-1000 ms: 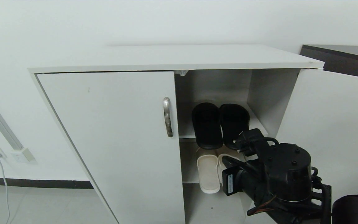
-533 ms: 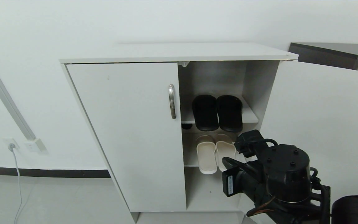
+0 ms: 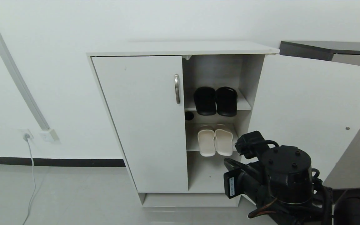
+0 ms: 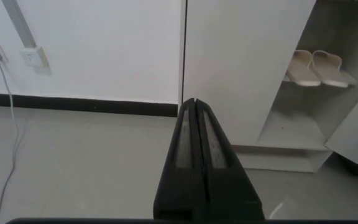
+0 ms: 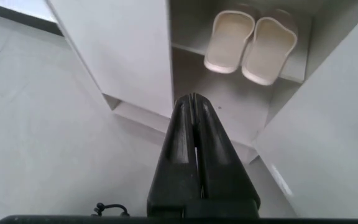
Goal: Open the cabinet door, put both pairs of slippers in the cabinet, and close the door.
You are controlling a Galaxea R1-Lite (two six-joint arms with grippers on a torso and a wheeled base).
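The right gripper (image 5: 194, 98) and left gripper (image 4: 194, 102) hang clenched and empty before the cabinet (image 3: 180, 47). The open door (image 3: 308, 109) stands wide at the robot's two o'clock; closing it cleanly likely means a steady push on its outer face. At twelve o'clock, black slippers (image 3: 216, 100) sit shelved above cream slippers (image 3: 215, 142).

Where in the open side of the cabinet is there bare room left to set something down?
The bottom compartment, under the white slippers, is bare. So is the cabinet top. Crowded: the black slippers fill most of the upper shelf, and the white pair does the same on the middle shelf.
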